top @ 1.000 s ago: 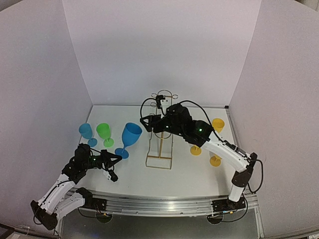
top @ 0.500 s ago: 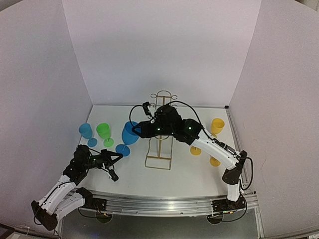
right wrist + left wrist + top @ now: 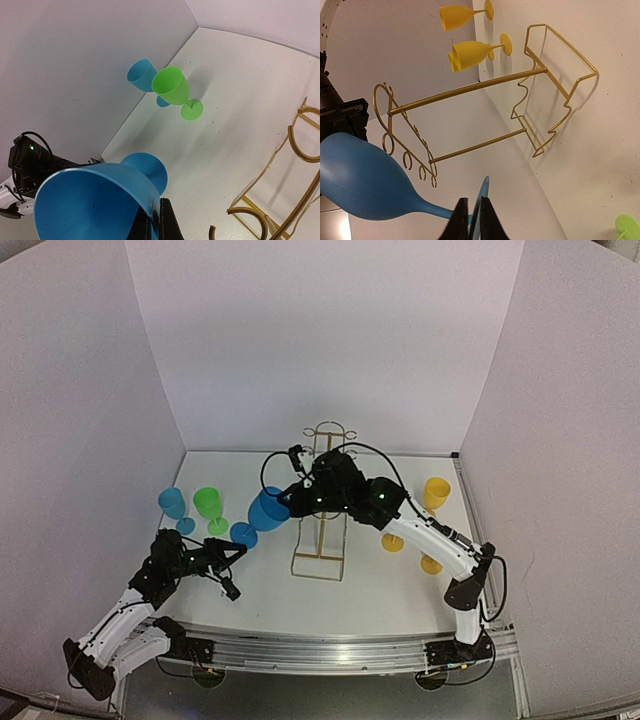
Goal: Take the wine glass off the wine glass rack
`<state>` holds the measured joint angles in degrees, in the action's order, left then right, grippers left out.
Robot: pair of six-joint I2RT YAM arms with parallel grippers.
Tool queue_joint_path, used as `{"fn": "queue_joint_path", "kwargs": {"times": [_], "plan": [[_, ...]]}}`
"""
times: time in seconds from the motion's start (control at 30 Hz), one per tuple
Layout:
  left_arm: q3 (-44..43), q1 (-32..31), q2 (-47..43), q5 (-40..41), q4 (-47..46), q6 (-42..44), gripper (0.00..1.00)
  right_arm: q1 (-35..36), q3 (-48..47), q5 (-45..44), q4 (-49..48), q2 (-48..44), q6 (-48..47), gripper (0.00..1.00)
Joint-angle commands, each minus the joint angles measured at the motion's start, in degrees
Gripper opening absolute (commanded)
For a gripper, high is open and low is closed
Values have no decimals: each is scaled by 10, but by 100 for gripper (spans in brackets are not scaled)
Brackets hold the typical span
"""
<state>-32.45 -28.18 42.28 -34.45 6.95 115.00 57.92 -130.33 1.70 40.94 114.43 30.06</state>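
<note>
The blue wine glass [image 3: 266, 510] stands off the rack, left of it, and leans toward the right arm. My right gripper [image 3: 285, 502] is shut on its rim, one finger inside the bowl [image 3: 90, 205] and one outside [image 3: 157, 212]. The gold wine glass rack [image 3: 320, 530] holds no glass; its bars [image 3: 470, 90] and wire foot [image 3: 243, 210] show in the wrist views. My left gripper [image 3: 238, 554] sits low, just in front of the glass's base. Its jaws [image 3: 472, 202] stand a narrow gap apart, with the base's edge lined up in that gap; I cannot tell whether they touch it.
A green glass [image 3: 208, 503] and a light blue glass [image 3: 172, 503] stand at the left near the wall. Three yellow glasses [image 3: 437, 490] stand right of the rack, partly behind the right arm. White walls close in three sides.
The right arm swung left from the rack and closed on the blue glass's rim. The glass tilted and shifted slightly up and right. The left jaws parted a little.
</note>
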Motion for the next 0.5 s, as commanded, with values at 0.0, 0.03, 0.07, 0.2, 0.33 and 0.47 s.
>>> {"fn": "queue_joint_path", "kwargs": {"times": [0.0,0.03,0.07,0.2,0.33,0.47], "plan": [[-72,1,-19,24,127,-84,81,21,-41,-84,-9,4,-17,0],[-94,1,-21,26,166,-127,89,25,-41,-110,-9,4,-20,0],[-119,1,-22,27,214,-171,93,30,-43,-138,-9,5,-24,0],[-258,1,9,-1,389,-411,98,62,-66,-241,-9,24,-61,0],[-411,1,92,5,457,-693,92,102,-94,-353,-10,55,-96,0],[-525,1,168,43,441,-992,84,130,-127,-424,-11,101,-102,0]]}}
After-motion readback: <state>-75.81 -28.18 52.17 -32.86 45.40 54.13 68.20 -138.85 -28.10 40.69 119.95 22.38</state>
